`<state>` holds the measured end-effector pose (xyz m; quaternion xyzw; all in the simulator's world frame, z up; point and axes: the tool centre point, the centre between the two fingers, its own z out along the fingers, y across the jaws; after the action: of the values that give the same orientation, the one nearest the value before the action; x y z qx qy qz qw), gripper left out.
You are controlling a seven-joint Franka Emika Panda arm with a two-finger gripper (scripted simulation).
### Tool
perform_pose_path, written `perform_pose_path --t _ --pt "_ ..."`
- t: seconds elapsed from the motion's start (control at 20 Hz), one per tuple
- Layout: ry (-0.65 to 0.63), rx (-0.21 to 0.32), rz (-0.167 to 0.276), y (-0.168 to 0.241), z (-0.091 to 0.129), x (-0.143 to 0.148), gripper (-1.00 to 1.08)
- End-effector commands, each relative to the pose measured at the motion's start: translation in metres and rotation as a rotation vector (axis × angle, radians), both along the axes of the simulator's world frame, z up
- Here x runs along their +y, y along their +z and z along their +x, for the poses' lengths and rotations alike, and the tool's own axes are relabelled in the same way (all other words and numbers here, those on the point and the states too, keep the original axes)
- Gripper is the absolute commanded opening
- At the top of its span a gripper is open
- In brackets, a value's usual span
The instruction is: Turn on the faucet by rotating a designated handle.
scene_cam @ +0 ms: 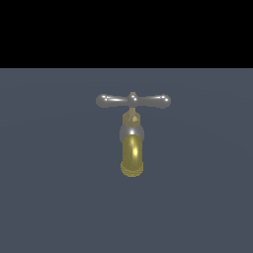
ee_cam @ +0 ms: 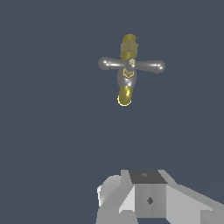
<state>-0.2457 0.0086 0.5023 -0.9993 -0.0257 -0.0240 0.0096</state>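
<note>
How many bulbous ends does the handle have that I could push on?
2: one end at the exterior view's left, the other end at its right, either side of the silver hub. None hidden.

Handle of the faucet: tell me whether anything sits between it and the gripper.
Nothing visible but the faucet's own spout does. In the wrist view, the brass spout and bare grey surface lie between the gripper body and the silver crossbar handle. The exterior view shows the faucet standing alone, with no arm in frame. The fingertips are not visible.
</note>
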Motion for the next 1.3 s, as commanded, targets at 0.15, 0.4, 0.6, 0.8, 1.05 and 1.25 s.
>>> perform_pose_path --t 0.15,0.4,0.6,0.8,1.05,1.25 --pt "0.005 0.000 0.000 -0.001 0.000 -0.001 -1.00" --pt "0.037 0.001 -0.001 -0.008 0.001 -0.005 -1.00" --pt "0.084 0.002 -0.003 -0.017 0.003 -0.011 -1.00" --pt "0.149 0.003 -0.005 -0.031 0.005 -0.020 -1.00" --pt "0.257 0.005 -0.009 -0.053 0.011 -0.034 -1.00" --pt "0.349 0.006 -0.012 -0.073 0.017 -0.046 -1.00"
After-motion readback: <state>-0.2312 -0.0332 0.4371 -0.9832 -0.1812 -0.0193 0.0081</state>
